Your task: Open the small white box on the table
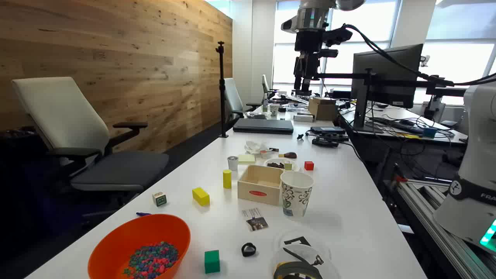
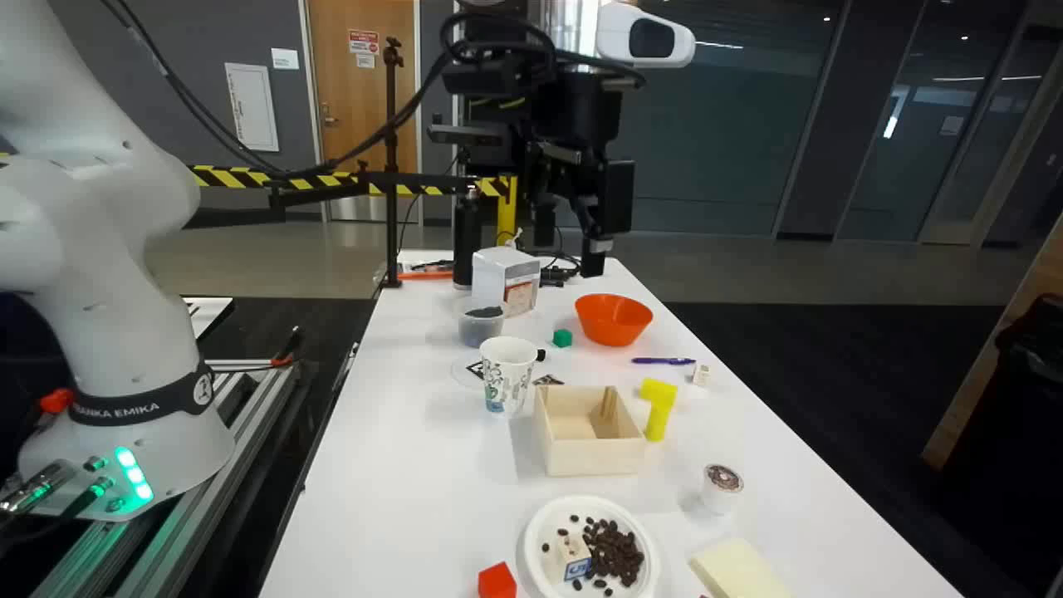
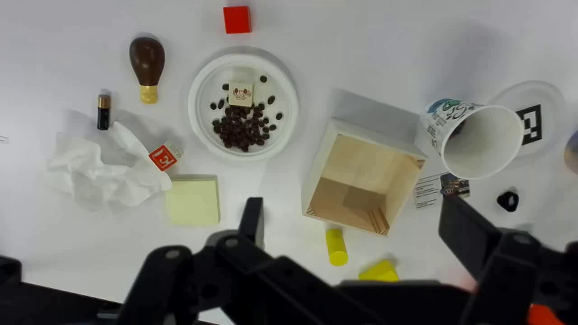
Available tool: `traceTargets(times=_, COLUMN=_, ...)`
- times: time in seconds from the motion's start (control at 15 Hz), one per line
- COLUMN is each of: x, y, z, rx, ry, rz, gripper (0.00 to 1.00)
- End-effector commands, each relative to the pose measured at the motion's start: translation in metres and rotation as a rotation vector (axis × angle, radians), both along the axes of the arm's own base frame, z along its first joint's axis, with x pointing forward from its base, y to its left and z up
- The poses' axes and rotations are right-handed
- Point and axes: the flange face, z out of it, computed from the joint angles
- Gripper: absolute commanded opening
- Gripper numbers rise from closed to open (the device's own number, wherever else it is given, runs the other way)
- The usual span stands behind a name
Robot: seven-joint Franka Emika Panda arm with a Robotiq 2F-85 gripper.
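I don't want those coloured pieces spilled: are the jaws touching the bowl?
Apart: an exterior view shows the jaws hanging high in the air, a wide gap between them and the bowl.

table (image 1: 356, 217): smooth | bowl (image 1: 139, 230): smooth plastic | cup (image 1: 296, 195): paper | wall (image 1: 155, 69): wood

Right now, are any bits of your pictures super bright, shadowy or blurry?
In an exterior view, the windows glare white; in the wrist view, the paper cup throws a soft shadow on the table, and the claw looks blurrier than the dark beans.
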Motion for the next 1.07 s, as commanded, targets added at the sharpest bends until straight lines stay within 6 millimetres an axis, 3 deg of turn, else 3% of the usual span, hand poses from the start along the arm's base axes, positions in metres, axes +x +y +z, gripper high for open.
traceTargets(times=0.0, x=0.000, y=0.000, z=0.001, rx=0.000, ry=0.001, rz=0.000, gripper=1.00)
traceTargets(times=0.53, x=0.000, y=0.000, z=0.001, rx=0.000, ry=0.000, rz=0.000, gripper=1.00)
traceTargets(times=1.0, x=0.073, y=-0.005, z=-0.001, rx=-0.080, ry=-0.175, rz=0.306, gripper=1.00)
